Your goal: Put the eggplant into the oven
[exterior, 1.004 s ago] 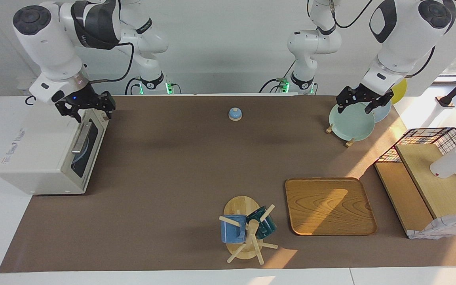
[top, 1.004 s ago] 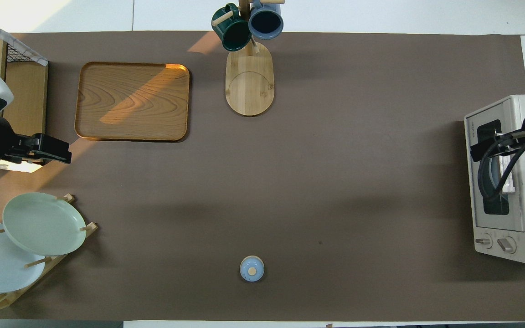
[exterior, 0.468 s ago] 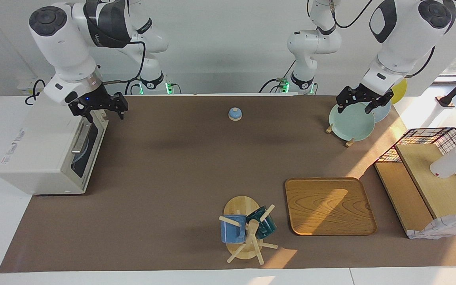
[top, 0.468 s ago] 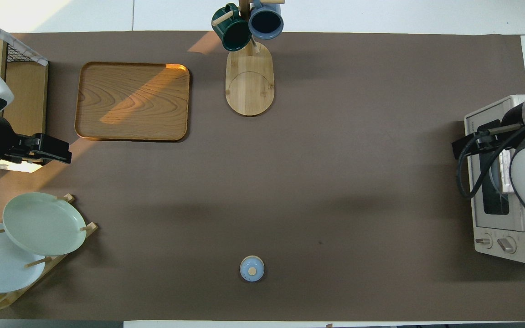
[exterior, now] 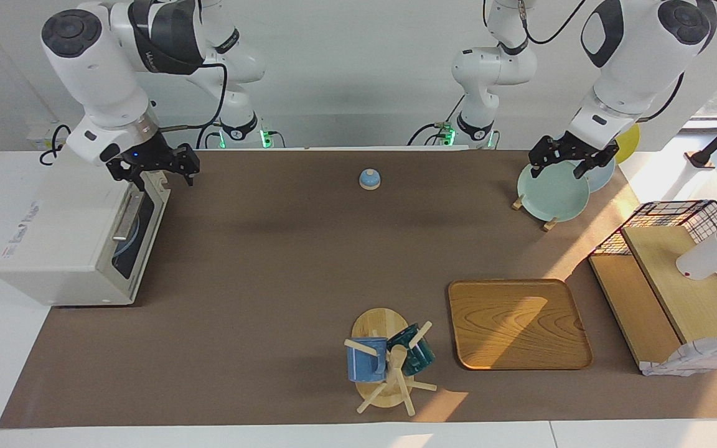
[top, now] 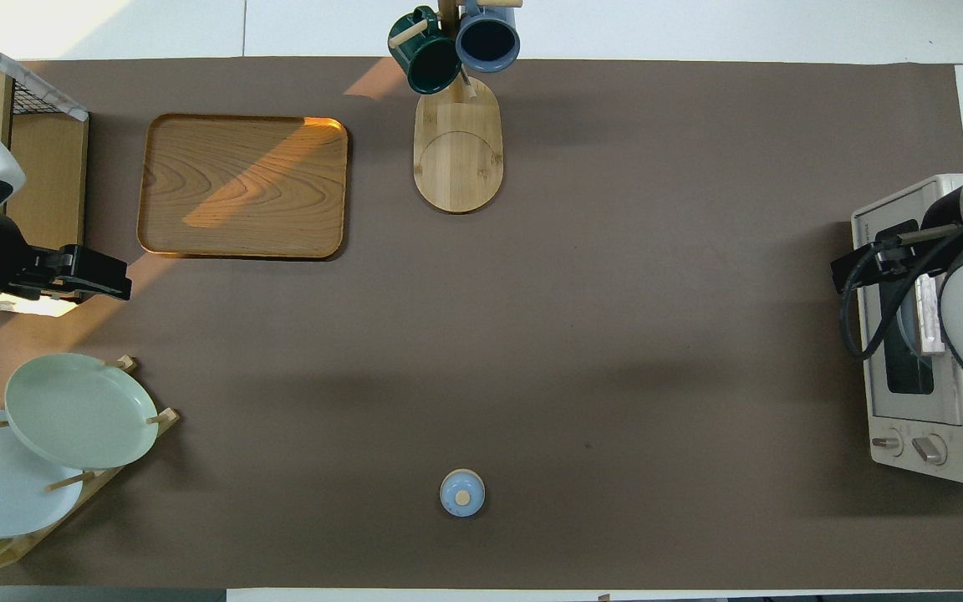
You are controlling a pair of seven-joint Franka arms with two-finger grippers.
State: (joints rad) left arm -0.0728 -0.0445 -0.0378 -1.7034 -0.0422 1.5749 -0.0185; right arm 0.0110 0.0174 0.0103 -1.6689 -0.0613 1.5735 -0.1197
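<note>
The white oven [exterior: 66, 242] [top: 908, 401] stands at the right arm's end of the table, its glass door shut and its bar handle [exterior: 125, 218] across the door. A bluish round shape shows through the window. The eggplant is hidden from view. My right gripper [exterior: 158, 176] [top: 853, 272] hangs open and empty over the oven's door-side top corner. My left gripper [exterior: 567, 167] [top: 118, 280] waits open and empty between the plate rack and the wooden tray.
A plate rack [exterior: 551, 193] with pale green, blue and yellow plates stands at the left arm's end. A small blue bell [exterior: 369, 179], a wooden tray [exterior: 517, 323], a mug tree [exterior: 389, 364] and a wire shelf [exterior: 676, 280] are also on the brown mat.
The right gripper has shifted a little toward the middle of the table. The left arm has not moved.
</note>
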